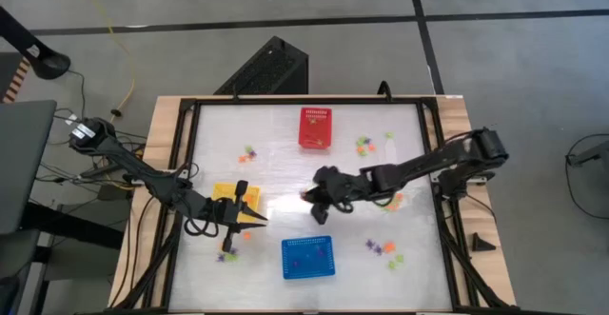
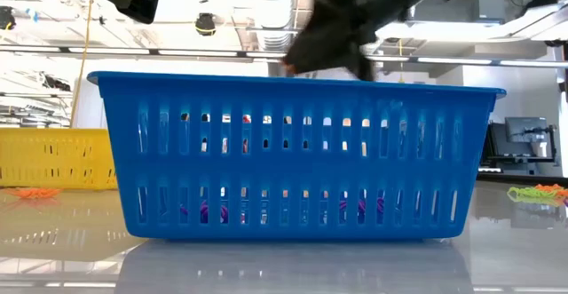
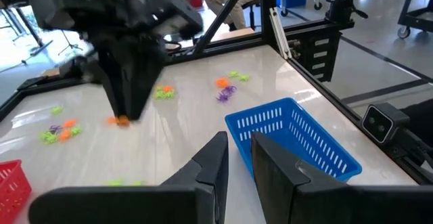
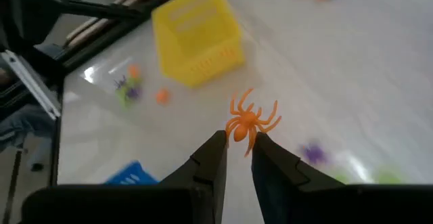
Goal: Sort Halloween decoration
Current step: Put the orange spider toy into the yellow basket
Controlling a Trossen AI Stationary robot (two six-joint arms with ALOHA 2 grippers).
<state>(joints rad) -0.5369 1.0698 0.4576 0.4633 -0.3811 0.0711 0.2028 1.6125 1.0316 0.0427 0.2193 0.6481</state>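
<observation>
Orange spider (image 4: 252, 120) is the one that matters right now: it's pinched by a leg or two in the tips of the right gripper (image 4: 238, 145), hanging above the middle of the table (image 1: 285, 134). The rest of the trinkets are scattered in small clumps, some near the right edge (image 1: 383, 248), some near the far edge by the red basket (image 1: 316, 127), a few by the left edge.

Left gripper (image 3: 238, 158) hovers near the left edge right by the yellow basket (image 1: 236, 201), jaws a narrow slit with nothing in them that I can see. Looks like it's just waiting.

Blue basket (image 1: 308, 257) sits at the near edge and has purple bits in the bottom, so my guess is orange goes in yellow. If that's right, the trick is to carry the spider fully over the yellow rim before letting go, since the hold is only on thin legs and it could snag or bounce out. Also watch the left arm parked right beside that basket, easy to clip it
</observation>
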